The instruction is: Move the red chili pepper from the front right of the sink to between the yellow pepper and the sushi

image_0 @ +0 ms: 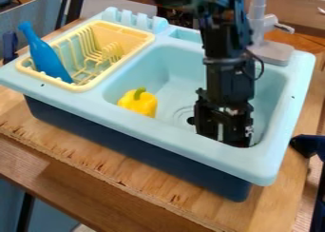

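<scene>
Bare wood of the table lies nearest the camera, in front of the sink, a pale blue tub over a dark blue base. Inside the sink's basin, at its near left corner, sits the yellow pepper, its green stem up. The gripper is low in the same basin, toward its near right corner, so the pepper lies to its left, well apart from it. The gripper is spread open; whether it touches the sink's floor cannot be told. Between the two is the drain, partly hidden by the gripper; no object stands in that gap, though the sink's near wall runs close by both. From the top edge the black arm comes down over the sink's far rim and hides part of the basin. Just beside it, at the sink's far right corner, stands the grey faucet. Left of the basin, across the sink's divider, is the yellow rack, with a blue bottle leaning in its left part. Something dark juts in right of the sink.
</scene>
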Robot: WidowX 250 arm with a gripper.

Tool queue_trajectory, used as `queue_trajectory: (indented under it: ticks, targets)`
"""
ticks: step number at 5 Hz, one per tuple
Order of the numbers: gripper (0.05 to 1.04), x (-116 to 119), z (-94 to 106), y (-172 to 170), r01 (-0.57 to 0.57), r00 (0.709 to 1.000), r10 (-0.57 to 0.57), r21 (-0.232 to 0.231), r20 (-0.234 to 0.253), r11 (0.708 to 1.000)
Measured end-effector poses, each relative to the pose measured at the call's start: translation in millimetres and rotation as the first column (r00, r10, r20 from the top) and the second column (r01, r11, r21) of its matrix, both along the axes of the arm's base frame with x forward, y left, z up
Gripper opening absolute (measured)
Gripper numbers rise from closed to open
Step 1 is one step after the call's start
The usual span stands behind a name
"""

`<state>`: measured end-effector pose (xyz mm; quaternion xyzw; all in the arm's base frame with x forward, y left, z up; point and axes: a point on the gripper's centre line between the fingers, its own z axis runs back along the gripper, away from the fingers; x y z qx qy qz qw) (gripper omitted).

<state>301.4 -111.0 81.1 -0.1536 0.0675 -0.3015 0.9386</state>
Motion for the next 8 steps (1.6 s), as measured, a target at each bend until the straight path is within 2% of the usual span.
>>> queue_trajectory:
  ticks: [1, 2, 3, 4, 5, 6, 7, 8]
  targets:
    - [0.941, 5, -5.9, -3, -0.006, 1.000, 0.006, 0.006, 0.001, 1.000]
    - [0.663, 9, -8.5, 0, 0.004, 1.000, -0.004, 0.039, 0.020, 0.999]
    - [0.498, 6, -7.0, 0, 0.009, 0.999, -0.010, 0.037, 0.039, 0.999]
    - [0.498, -4, 8.3, 3, 0.018, 0.997, -0.020, 0.030, 0.079, 0.999]
    - [0.498, -9, 34.0, 3, 0.018, 0.988, -0.018, -0.001, 0.152, 1.000]
    - [0.498, -6, 49.8, 18, -0.042, 0.982, 0.044, -0.016, 0.186, 0.999]
    - [0.498, 10, 57.1, 30, -0.136, 0.967, 0.132, 0.006, 0.220, 0.991]
    - [0.498, 43, 27.8, 42, -0.277, 0.945, 0.267, 0.030, 0.190, 0.960]
